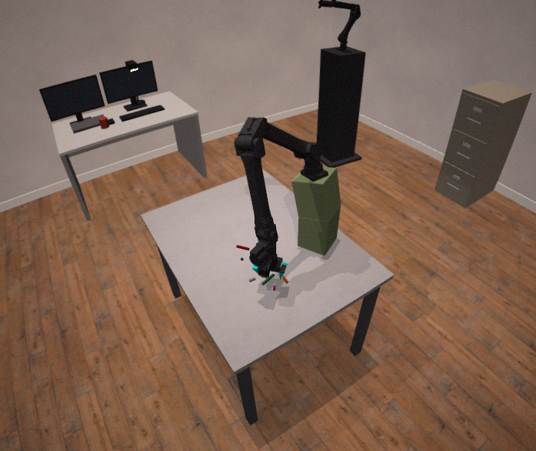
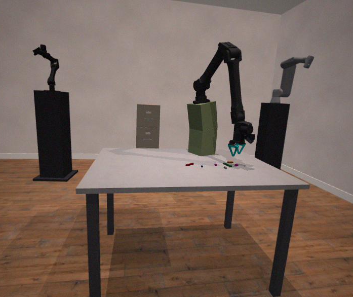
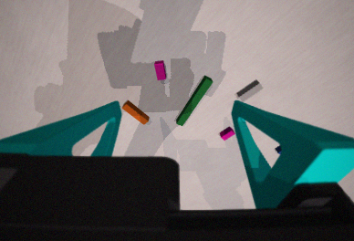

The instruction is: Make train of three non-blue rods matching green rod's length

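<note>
My gripper (image 1: 271, 267) (image 2: 236, 149) (image 3: 176, 107) is open and empty, hanging a little above a cluster of rods on the grey table (image 1: 200, 218) (image 2: 131, 175) (image 3: 301, 25). The green rod (image 1: 268, 278) (image 2: 227, 164) (image 3: 194, 100) lies flat below the fingers. An orange rod (image 1: 285, 278) (image 2: 230, 162) (image 3: 135, 112) lies by my left fingertip. One magenta rod (image 1: 274, 288) (image 2: 236, 164) (image 3: 160, 70) lies beyond it; a second magenta rod (image 2: 215, 164) (image 3: 227, 133) lies by my right finger. A grey rod (image 1: 252, 279) (image 2: 225, 167) (image 3: 248, 89) lies apart from the others.
A red rod (image 1: 242, 247) (image 2: 189, 164) and a small blue rod (image 1: 241, 259) (image 2: 201, 166) lie apart from the cluster. The arm's olive pedestal (image 1: 317, 213) (image 2: 202, 127) stands on the table behind the rods.
</note>
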Available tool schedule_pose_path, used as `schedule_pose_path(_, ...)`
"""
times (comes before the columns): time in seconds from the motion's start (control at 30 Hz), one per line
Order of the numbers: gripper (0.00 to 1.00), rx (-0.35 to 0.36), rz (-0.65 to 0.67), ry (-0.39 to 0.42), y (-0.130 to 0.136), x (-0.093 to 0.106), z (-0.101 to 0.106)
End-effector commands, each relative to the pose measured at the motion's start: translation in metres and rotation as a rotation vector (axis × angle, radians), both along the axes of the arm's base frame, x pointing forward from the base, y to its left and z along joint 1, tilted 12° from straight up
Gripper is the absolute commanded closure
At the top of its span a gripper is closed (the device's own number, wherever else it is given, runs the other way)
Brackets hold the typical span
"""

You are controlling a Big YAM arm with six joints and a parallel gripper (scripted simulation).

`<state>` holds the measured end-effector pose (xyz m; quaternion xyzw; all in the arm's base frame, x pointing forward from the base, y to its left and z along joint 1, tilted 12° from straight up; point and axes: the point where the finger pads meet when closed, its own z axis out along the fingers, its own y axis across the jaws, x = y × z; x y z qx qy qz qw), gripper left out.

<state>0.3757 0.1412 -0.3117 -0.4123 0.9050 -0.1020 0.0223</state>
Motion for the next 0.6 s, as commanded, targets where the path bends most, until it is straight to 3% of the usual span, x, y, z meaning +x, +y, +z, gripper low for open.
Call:
schedule_pose_path(0.0, 0.00, -0.016, 0.057, 0.033, 0.007, -0.012, -0.008)
schedule_pose_path(0.13, 0.00, -0.026, 0.145, 0.042, 0.023, -0.012, -0.013)
schedule_pose_path(0.17, 0.76, -0.026, 0.145, 0.042, 0.023, -0.012, -0.013)
schedule_pose_path(0.27, 0.76, -0.026, 0.145, 0.042, 0.023, -0.012, -0.013)
schedule_pose_path(0.33, 0.76, -0.031, 0.117, 0.055, 0.010, -0.014, -0.013)
schedule_pose_path(0.57, 0.76, -0.030, 0.117, 0.052, 0.011, -0.013, -0.013)
